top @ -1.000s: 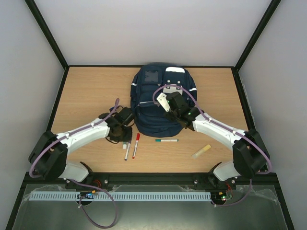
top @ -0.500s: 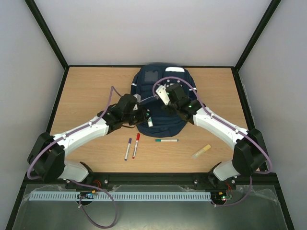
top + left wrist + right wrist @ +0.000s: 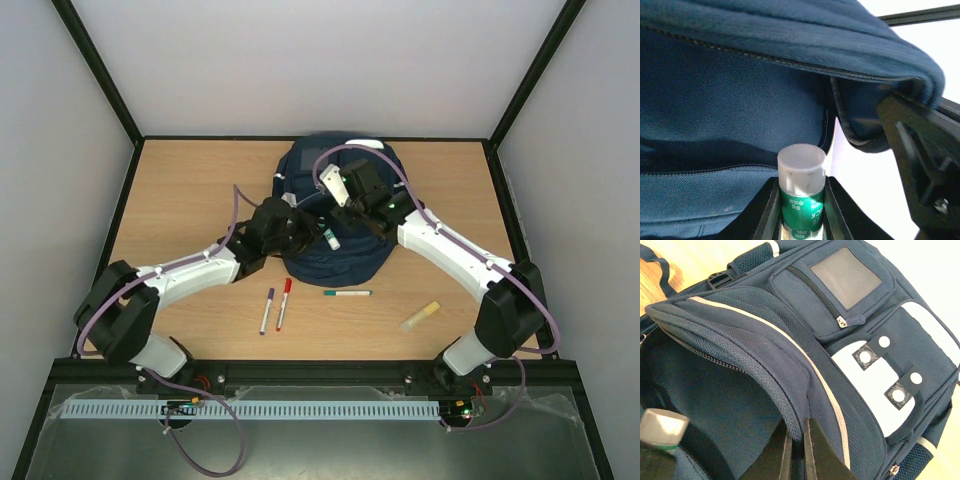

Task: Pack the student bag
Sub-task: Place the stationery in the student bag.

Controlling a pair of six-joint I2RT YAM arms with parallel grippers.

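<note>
While the right end effector clamps the student bag by its flap, the left end effector grasps a glue stick; cap at the opening.

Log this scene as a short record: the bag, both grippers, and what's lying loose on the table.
bag: navy, flap lifted open
left gripper: shut on glue stick, at the bag's opening
right gripper: shut on flap edge, holding it up
loose on table: purple pen, red pen, green pen, pale yellow item
</note>
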